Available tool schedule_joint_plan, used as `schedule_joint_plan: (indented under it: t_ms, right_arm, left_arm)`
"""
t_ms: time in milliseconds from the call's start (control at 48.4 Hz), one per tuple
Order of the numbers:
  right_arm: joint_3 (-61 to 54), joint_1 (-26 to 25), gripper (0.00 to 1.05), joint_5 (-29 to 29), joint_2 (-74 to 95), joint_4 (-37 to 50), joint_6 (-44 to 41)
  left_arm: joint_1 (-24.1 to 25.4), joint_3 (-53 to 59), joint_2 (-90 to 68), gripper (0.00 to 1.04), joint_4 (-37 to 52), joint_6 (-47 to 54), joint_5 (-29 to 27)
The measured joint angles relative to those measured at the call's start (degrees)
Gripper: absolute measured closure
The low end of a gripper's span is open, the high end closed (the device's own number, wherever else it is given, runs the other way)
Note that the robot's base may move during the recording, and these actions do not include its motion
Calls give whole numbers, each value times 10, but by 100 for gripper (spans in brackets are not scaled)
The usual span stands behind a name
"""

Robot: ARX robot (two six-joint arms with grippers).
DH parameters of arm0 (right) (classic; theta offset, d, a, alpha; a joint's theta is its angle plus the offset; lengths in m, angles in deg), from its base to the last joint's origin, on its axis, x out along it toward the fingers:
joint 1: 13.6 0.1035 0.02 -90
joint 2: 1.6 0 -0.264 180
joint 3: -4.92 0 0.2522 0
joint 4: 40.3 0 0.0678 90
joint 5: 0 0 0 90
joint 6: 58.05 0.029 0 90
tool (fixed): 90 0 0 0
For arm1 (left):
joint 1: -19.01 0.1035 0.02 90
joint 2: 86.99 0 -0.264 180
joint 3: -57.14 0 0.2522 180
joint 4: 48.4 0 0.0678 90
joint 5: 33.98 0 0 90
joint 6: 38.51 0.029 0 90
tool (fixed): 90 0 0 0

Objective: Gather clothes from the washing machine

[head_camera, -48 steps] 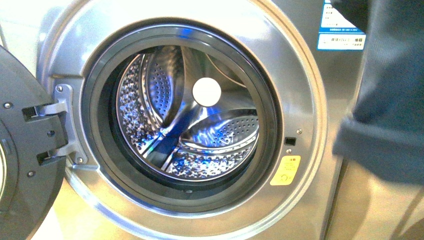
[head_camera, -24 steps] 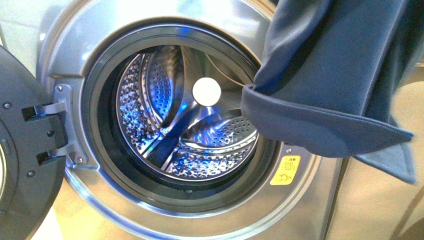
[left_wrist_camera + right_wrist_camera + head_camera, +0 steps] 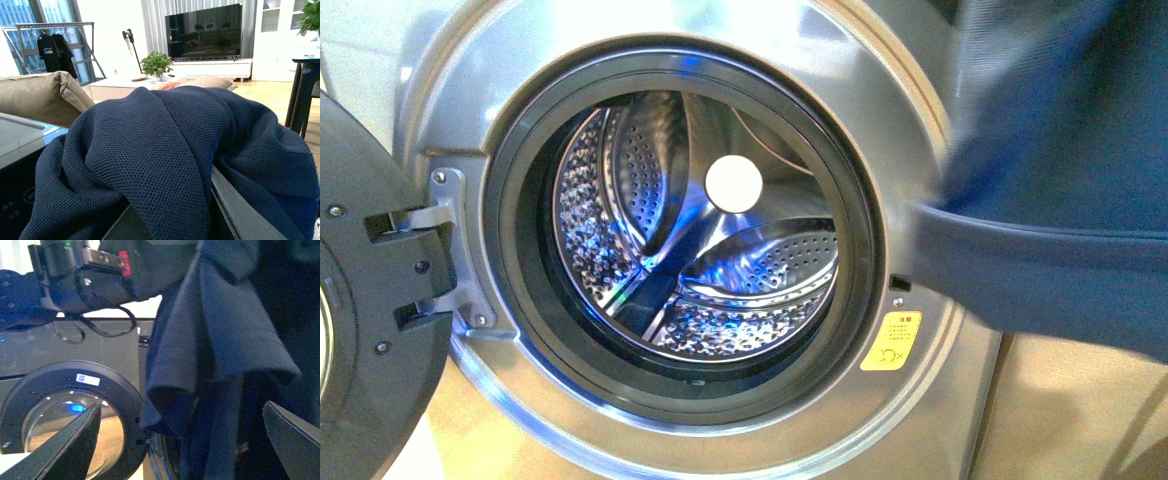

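Observation:
The grey washing machine (image 3: 920,120) fills the front view, its round door (image 3: 360,300) swung open at the left and its perforated steel drum (image 3: 620,200) bare inside. The navy-blue clothes (image 3: 1060,170) hang blurred at the right, in front of the washer's face. In the left wrist view the clothes (image 3: 165,150) drape over my left gripper (image 3: 170,220), which is shut on them. In the right wrist view the clothes (image 3: 220,340) hang from the left arm (image 3: 95,280), between the wide-open fingers (image 3: 75,440) of my right gripper (image 3: 185,440).
The washer's black top panel (image 3: 15,190) lies below the left gripper. Behind it are a beige sofa (image 3: 40,95), a low table with a plant (image 3: 156,64), a TV (image 3: 205,32) and a dark table leg (image 3: 300,95). The open door's glass (image 3: 70,420) also shows in the right wrist view.
The hanging clothes swung left across the porthole's right side half a second ago, and have now swung back right, clear of the opening. The washer and its door have not moved.

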Motion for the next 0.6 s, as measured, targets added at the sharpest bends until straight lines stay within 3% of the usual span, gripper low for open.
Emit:
schedule_joint_plan:
  t_ms: [207,413,599]
  right_arm:
    - [60,69,8,52,44,-54,-61]
    - [107,86,8,120,106,-41,-114]
    - [127,99,8,116,167,-7,-99]
  left_arm:
    - [0,0,0,89,0,0,9]
    - [0,0,1,89,1,-1,17]
    - [-2,0,2,89,3,-2,20]
